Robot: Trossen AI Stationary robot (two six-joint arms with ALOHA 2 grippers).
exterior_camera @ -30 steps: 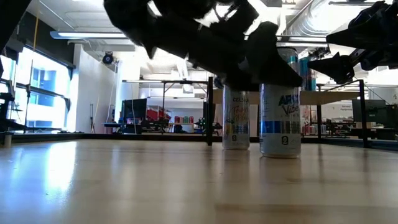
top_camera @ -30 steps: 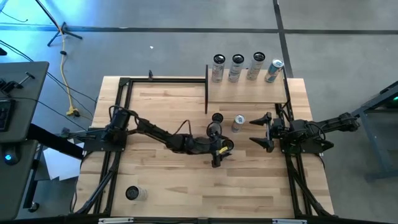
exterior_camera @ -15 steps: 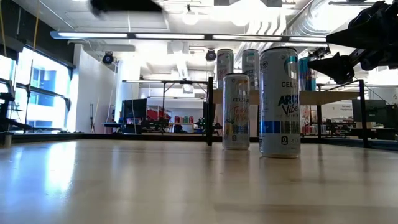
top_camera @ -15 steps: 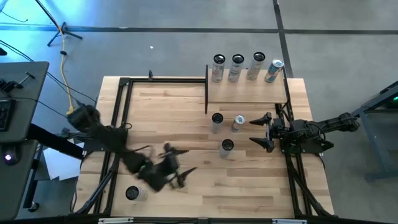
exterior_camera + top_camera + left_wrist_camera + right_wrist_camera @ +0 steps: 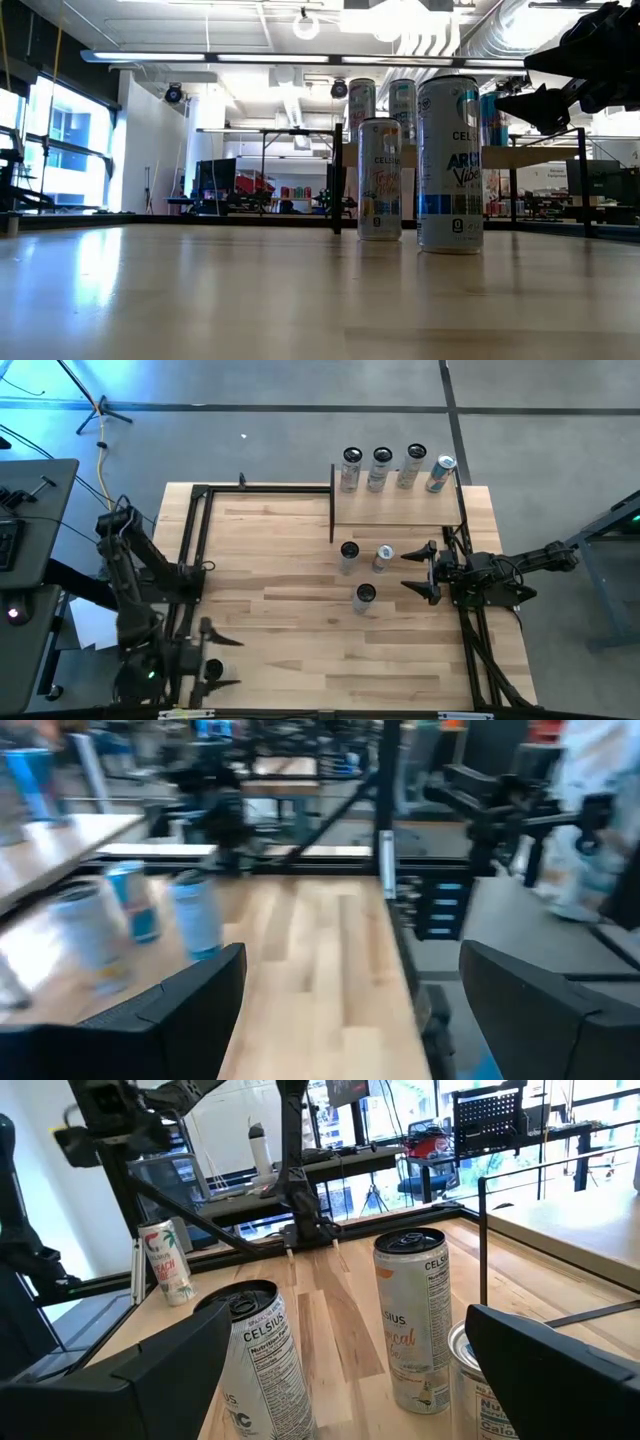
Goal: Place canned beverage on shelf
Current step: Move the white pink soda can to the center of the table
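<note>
Three cans stand upright on the tabletop: one in the middle (image 5: 364,597) and two (image 5: 348,556) (image 5: 383,557) in front of the shelf (image 5: 400,508), a small light-wood board at the far right. Several cans (image 5: 381,468) stand along the shelf's far edge. My left gripper (image 5: 222,662) is open and empty at the table's near left corner, far from the three cans. My right gripper (image 5: 418,572) is open and empty, just right of the three cans, fingers pointing at them. The low view shows the nearest can (image 5: 450,165) and one behind it (image 5: 379,180).
A black metal frame (image 5: 190,560) runs along the table's left and right sides. Another can (image 5: 165,1260) stands far off near the table's left side in the right wrist view. Bare wood (image 5: 280,560) lies between the left frame and the three cans.
My left gripper has drawn away from the middle can and swung back across the table to the near left corner. The can it left stays upright in the middle of the table. My right arm has kept still.
</note>
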